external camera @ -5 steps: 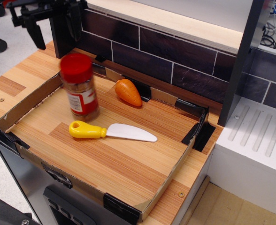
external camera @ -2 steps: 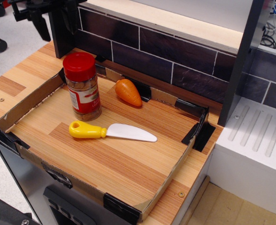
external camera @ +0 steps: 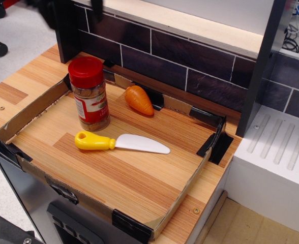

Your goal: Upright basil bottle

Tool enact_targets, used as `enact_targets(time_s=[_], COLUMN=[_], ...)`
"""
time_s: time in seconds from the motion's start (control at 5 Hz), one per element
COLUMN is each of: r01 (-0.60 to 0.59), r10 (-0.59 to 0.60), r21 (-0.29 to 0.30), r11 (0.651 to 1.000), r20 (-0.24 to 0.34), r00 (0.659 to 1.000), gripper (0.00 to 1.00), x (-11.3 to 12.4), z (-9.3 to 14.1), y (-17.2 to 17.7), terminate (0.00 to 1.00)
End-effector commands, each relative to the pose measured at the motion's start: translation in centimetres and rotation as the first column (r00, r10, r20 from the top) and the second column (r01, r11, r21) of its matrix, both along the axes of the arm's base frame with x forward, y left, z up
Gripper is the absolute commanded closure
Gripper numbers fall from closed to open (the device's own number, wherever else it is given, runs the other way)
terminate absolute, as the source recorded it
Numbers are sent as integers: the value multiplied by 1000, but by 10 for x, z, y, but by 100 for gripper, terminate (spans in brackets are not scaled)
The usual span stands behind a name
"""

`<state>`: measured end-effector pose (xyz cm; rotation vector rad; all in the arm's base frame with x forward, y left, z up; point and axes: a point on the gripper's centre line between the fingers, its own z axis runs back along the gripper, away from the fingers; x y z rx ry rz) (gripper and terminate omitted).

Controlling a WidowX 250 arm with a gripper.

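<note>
The basil bottle (external camera: 89, 94) stands upright on its base at the back left of the wooden tray, red cap on top, label facing front. My gripper (external camera: 73, 10) is high above and behind it, at the top left edge of the frame. Only its two dark, blurred fingertips (external camera: 50, 15) show, spread apart with nothing between them. It is well clear of the bottle.
An orange toy carrot (external camera: 139, 99) lies to the right of the bottle. A yellow-handled white toy knife lies in front of it. The cardboard tray wall (external camera: 32, 108) rings the board. A dark tiled backsplash (external camera: 190, 61) and a black post (external camera: 67, 35) stand behind; a white drain rack (external camera: 276, 152) is to the right.
The bottle wobbled a second ago and now stands still and upright. The gripper has risen away and is nearly out of frame.
</note>
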<state>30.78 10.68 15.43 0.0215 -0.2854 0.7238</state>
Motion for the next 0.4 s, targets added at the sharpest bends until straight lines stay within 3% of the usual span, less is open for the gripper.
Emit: enact_targets(time_s=[0.0,0.2], r01=[48,48], r10=[-49,-49], r21=[16,16], r11=[999,999], r20=[75,75], r00=[996,996], gripper=[0,0], x=[2,2], z=[26,26], y=[-13,-13], terminate=[0,100])
